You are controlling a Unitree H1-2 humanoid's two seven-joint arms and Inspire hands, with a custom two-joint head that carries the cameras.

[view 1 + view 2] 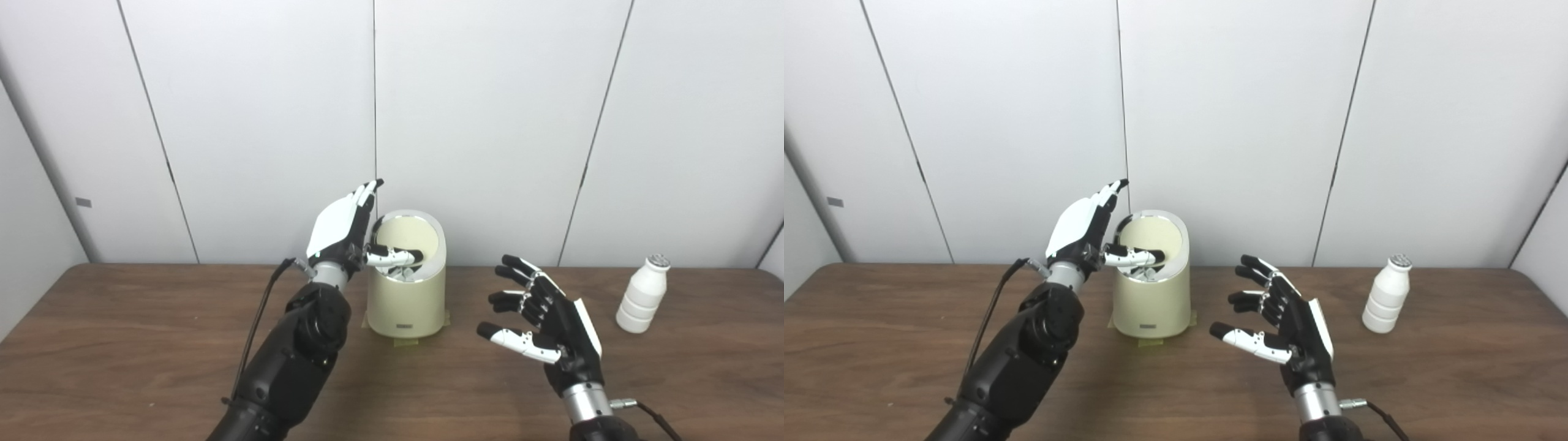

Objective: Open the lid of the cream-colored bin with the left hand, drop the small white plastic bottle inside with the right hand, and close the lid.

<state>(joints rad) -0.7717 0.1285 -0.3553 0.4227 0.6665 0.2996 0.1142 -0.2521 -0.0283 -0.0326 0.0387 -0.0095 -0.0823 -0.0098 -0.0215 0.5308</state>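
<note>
Cream-colored bin [405,300] stands at table centre, its lid [409,239] tipped back by the left hand [343,229], fingers spread, thumb inside the rim. Bottle [642,295] waits untouched at 3 o'clock; the right hand [545,318], open and empty, should be swung there while the lid is held steady.
</note>
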